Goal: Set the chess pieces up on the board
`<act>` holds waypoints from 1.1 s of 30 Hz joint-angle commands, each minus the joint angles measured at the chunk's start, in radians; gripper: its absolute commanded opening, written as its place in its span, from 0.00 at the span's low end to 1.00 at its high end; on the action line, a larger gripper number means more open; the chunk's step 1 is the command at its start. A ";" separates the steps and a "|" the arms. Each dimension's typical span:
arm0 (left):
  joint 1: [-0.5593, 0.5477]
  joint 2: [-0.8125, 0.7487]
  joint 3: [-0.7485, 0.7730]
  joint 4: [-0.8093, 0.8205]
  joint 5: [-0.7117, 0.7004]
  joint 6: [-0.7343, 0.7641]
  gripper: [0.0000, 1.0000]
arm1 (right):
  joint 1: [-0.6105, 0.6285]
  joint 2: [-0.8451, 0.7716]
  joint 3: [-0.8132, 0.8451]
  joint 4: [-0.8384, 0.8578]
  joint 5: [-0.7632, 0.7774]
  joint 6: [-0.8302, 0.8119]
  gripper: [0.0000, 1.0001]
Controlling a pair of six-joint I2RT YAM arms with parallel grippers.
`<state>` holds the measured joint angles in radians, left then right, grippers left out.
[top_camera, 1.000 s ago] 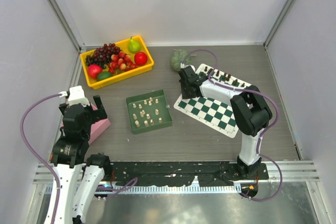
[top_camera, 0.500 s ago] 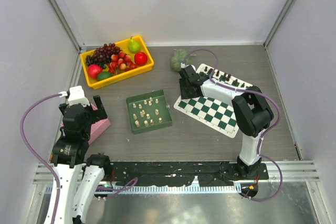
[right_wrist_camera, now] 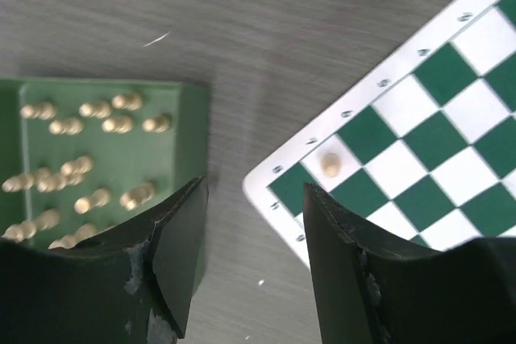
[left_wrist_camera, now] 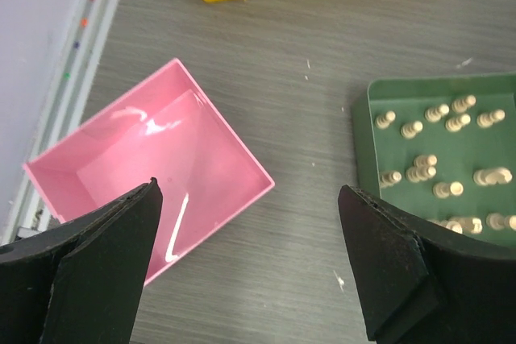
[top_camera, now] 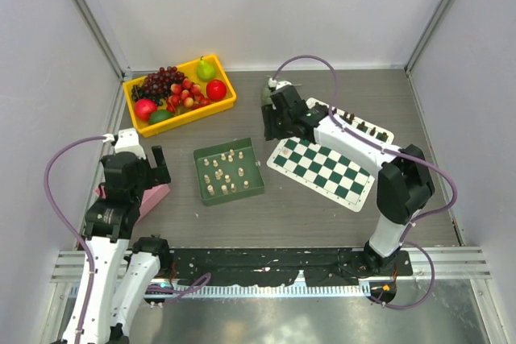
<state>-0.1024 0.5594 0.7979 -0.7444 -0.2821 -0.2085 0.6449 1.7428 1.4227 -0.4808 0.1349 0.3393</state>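
On the grey bench [top_camera: 242, 219], the flat green-and-white checkered board [top_camera: 322, 171] and the square green tray [top_camera: 198, 176] are straddled by the right gripper [right_wrist_camera: 251, 192], held partly open and empty above the gap between them. One placing appears complete: a small cream chess piece [right_wrist_camera: 330, 165] is stood on the board just ahead of the gripper. A descent onto one cream figure [right_wrist_camera: 97, 109] in the tray seems called for next. Dark pieces [top_camera: 361, 126] along the board's far edge are shown only from above; the left gripper [left_wrist_camera: 248, 199], gaping wide and empty over a pink box [left_wrist_camera: 97, 167], is made plain by its wrist view.
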 commanded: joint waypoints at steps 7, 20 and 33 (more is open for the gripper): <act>0.004 0.028 -0.016 -0.073 0.116 -0.068 1.00 | 0.190 0.090 0.191 -0.077 -0.106 0.055 0.52; 0.004 0.094 0.003 -0.078 0.170 -0.045 1.00 | 0.263 0.414 0.482 -0.124 -0.182 0.106 0.44; 0.004 0.099 0.000 -0.075 0.176 -0.037 1.00 | 0.300 0.478 0.521 -0.160 -0.173 0.128 0.42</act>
<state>-0.1024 0.6609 0.7830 -0.8387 -0.1257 -0.2543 0.9264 2.2147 1.9041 -0.6323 -0.0326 0.4450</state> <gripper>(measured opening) 0.994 0.419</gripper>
